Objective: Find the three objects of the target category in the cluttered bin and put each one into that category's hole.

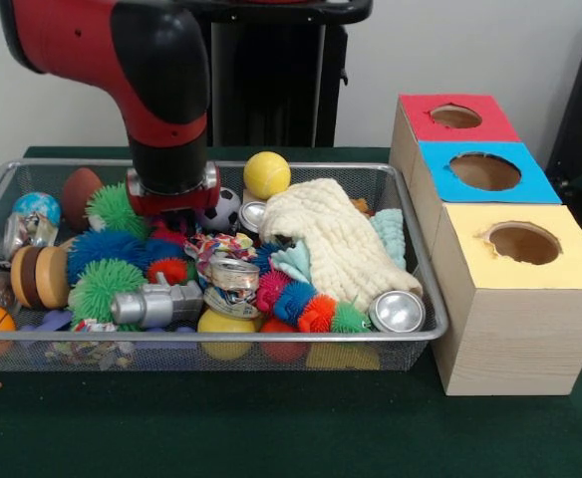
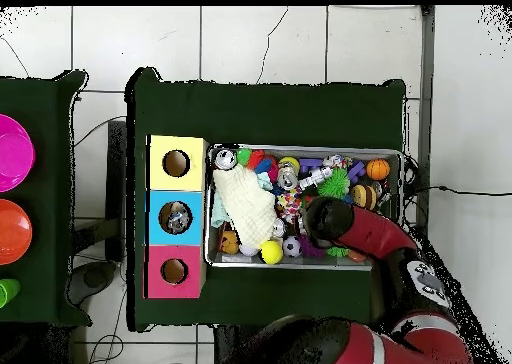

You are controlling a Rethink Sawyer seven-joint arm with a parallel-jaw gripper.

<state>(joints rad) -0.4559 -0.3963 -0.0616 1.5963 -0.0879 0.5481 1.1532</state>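
Big mesh bin (image 1: pixel 416 337) is crammed with spiky balls, a cream cloth (image 1: pixel 336 239) and crushed cans (image 1: pixel 233 276). Blue box's hole (image 2: pixel 175 217) has something silvery inside. Claw (image 1: pixel 174 211) is buried mid-bin, can't tell its state.

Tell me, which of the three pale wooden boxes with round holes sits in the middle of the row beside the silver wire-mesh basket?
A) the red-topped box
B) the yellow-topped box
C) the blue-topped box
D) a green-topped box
C: the blue-topped pale wooden box stands between the red-topped box and the yellow-topped box in the front view, and the overhead view shows the same order beside the silver wire-mesh basket.
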